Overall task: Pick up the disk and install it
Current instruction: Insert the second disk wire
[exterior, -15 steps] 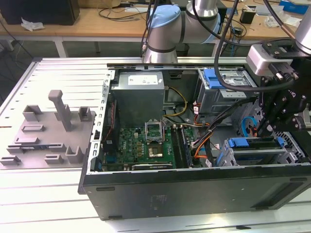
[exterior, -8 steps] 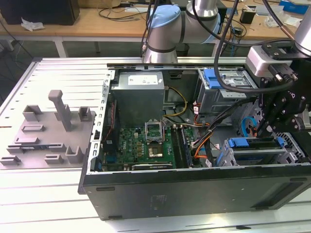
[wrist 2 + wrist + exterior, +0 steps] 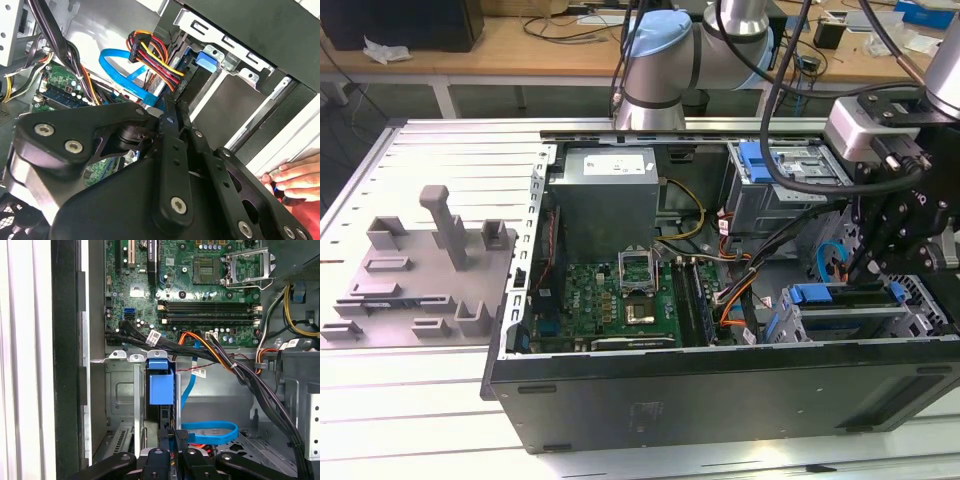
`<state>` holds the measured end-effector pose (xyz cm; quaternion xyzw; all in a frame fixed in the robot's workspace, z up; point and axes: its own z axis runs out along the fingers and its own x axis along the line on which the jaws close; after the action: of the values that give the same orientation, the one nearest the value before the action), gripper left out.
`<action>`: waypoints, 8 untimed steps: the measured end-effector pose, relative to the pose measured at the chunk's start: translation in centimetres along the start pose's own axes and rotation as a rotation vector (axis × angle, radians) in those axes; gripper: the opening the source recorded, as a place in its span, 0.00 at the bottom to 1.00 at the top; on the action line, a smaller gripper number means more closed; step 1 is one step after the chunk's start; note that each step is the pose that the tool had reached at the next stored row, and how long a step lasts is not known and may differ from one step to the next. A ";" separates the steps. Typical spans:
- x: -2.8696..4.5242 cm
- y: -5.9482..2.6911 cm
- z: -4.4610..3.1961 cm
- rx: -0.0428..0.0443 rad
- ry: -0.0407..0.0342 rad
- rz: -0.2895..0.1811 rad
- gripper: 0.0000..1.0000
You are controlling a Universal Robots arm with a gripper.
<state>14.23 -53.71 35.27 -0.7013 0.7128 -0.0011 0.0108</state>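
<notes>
The disk [image 3: 825, 295] sits edge-up in the drive bay at the open computer case's near corner, on the exterior view's right. Its bright blue carrier bracket [image 3: 161, 382] stands between the bay's metal walls, and the blue tab [image 3: 206, 59] shows at the far end. My gripper [image 3: 853, 272] reaches down into the case just behind the disk. Both wrist views show its black fingers [image 3: 162, 440] drawn together, the gripper [image 3: 172, 107] shut with its tips at the disk's near end. A power plug with coloured wires [image 3: 155, 55] lies right beside them. I cannot tell whether the tips touch the disk.
A blue flat cable [image 3: 210, 432] loops on the case floor by the bay. Black cable bundles [image 3: 240, 375] cross over the motherboard [image 3: 620, 300]. A grey power supply [image 3: 610, 170] and a second cage with a blue latch [image 3: 755, 160] stand behind. A person's hand [image 3: 295, 177] rests by the case's edge.
</notes>
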 end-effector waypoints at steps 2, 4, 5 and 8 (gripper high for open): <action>0.03 0.00 0.05 0.0000 -0.0005 0.000 0.16; 0.05 0.00 0.10 0.0000 -0.0007 0.000 0.16; 0.06 0.00 0.11 0.0000 -0.0008 0.000 0.16; 0.08 0.00 0.17 0.0000 -0.0010 0.000 0.16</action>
<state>14.23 -53.79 35.10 -0.7013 0.7128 -0.0007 0.0111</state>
